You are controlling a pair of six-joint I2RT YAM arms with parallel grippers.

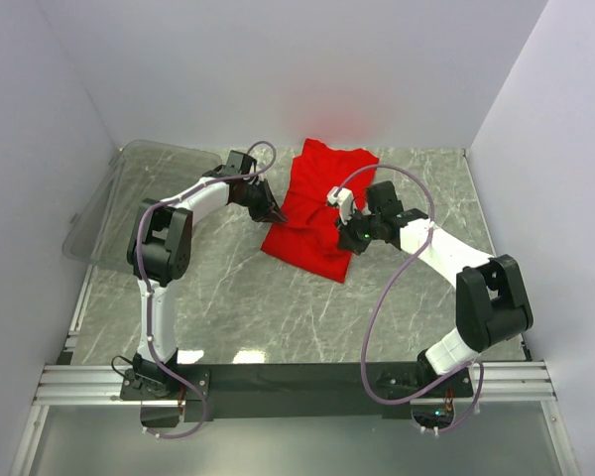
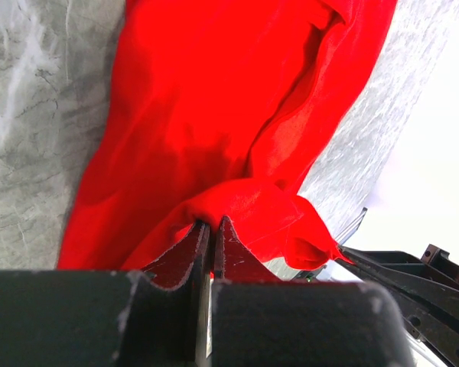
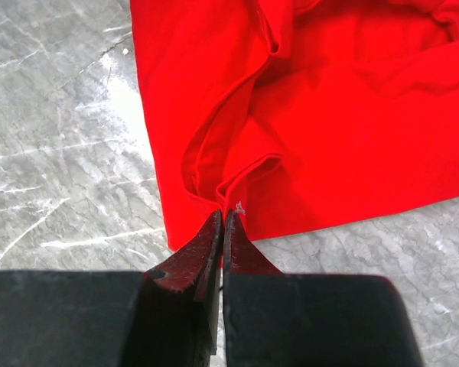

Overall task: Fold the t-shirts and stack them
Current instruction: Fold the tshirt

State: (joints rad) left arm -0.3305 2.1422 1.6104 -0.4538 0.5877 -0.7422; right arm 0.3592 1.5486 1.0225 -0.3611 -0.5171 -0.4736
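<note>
Position: plain bright red fabric t-shirt (image 1: 312, 188) lies rumpled on grey marble table (image 1: 228, 297), far centre. Grip: left gripper (image 2: 212, 228) closed, pinching shirt's left edge; right gripper (image 3: 222, 220) closed, pinching fold at right edge. Probably fold step. Next move needs the right gripper opening and releasing its pinched fold.

— What sits at the far left?
— A clear plastic rectangular bin (image 1: 119, 193), close against the plain white left wall (image 1: 30, 149).
— And the surface?
— A grey tabletop (image 1: 278, 307) with pale marble veins, glossy in patches. A silver aluminium rail (image 1: 84, 385) runs along its near edge.
</note>
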